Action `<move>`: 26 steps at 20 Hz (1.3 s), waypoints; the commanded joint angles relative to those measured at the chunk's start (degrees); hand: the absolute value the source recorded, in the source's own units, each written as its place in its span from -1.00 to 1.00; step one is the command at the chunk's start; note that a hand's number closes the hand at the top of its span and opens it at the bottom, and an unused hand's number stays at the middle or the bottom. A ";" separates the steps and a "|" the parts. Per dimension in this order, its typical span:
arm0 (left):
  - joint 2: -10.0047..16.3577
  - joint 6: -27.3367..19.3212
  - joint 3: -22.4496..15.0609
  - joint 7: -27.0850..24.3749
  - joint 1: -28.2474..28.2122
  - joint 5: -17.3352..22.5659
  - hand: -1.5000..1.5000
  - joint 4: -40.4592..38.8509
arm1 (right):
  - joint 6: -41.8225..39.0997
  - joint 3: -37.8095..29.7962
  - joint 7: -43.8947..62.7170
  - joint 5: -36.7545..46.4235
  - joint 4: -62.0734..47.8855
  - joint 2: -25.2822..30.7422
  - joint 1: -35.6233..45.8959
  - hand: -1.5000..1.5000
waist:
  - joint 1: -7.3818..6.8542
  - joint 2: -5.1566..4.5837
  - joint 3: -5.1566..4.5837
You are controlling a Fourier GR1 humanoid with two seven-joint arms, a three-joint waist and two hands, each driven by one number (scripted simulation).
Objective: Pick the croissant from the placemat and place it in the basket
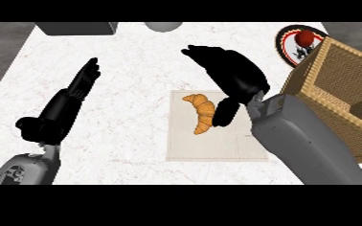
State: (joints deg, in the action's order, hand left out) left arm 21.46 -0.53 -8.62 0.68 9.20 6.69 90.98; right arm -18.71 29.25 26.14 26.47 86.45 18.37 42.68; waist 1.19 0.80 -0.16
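Plainly, the croissant [202, 112] lies free on the placemat [212, 146], toward its far left corner, near the middle of the counter [127, 139]. The right hand [237, 76] hangs just beside it on the right, fingers straight, thumb down next to it, holding nothing. The risk, as I judge it: closing from this side could push the croissant off the mat's left edge, or catch only one tip, so it twists free on the way to the basket [332, 84] at the counter's right edge. The left hand [63, 105] rests open near the left edge.
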 commanded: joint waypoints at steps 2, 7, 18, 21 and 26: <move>-0.85 0.64 1.17 0.00 2.28 0.47 0.00 -1.99 | -16.61 -4.36 8.76 -9.94 9.48 4.82 -0.25 -1.00 | 0.39 -0.39 0.10; -0.95 2.53 0.81 -1.29 -2.47 -1.00 0.00 1.28 | -21.83 -9.44 20.17 -15.16 19.57 2.95 -3.25 -1.00 | -0.82 -0.53 0.14; -3.31 5.08 3.08 -1.82 -1.52 -4.09 0.00 1.12 | -17.78 -13.93 6.18 -4.48 14.55 0.53 -9.98 -1.00 | -1.48 -0.85 0.16; -4.99 4.39 2.05 1.03 -2.69 -4.75 0.00 4.05 | -14.16 -11.58 2.31 -0.74 14.98 -1.42 -15.10 -1.00 | -1.45 -0.80 0.18; -4.17 6.71 6.06 1.27 4.02 -3.07 0.00 -3.38 | -6.37 -7.30 -7.15 6.38 11.26 -2.78 -22.77 -1.00 | -0.91 -0.88 0.18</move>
State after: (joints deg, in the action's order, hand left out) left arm 17.89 5.62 -3.82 0.88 9.36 3.48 90.88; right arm -29.80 18.87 24.43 28.54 97.51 16.83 26.35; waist -0.18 -0.07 0.01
